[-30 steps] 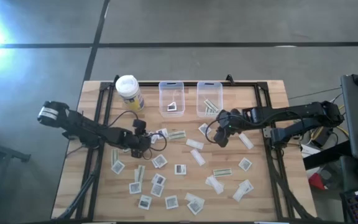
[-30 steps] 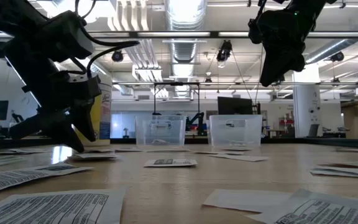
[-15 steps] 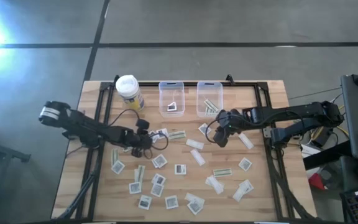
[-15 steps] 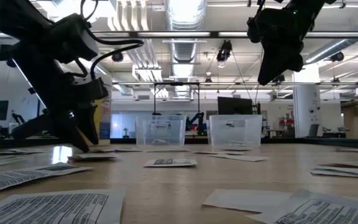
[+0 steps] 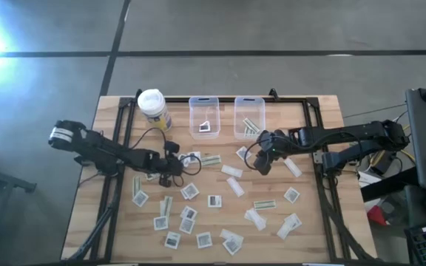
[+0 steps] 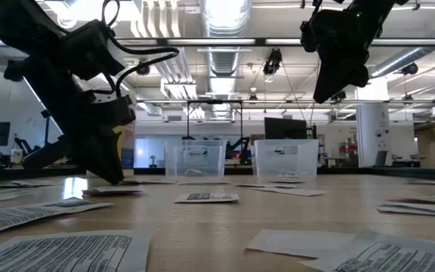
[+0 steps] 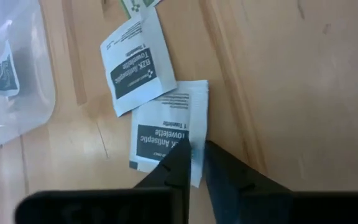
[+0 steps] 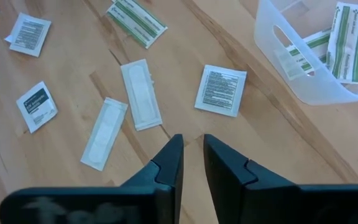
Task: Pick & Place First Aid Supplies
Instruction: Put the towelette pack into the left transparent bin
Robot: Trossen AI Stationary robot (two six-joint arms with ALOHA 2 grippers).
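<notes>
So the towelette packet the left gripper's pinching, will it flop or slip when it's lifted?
Probably light and a bit floppy: the towelette packet is a thin flat sachet. The left gripper pinches only its edge, so the free end may droop. Its smooth wrapper could slip.

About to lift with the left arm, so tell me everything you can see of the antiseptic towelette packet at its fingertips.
The antiseptic towelette packet is a small, flat, square white sachet, paper-like, with a dark printed patch and white lettering. It lies flat on the wooden table, one corner touching or overlapping a second matching packet. The left gripper is down on its edge, fingers nearly closed around it; a secure pinch cannot be confirmed.
</notes>
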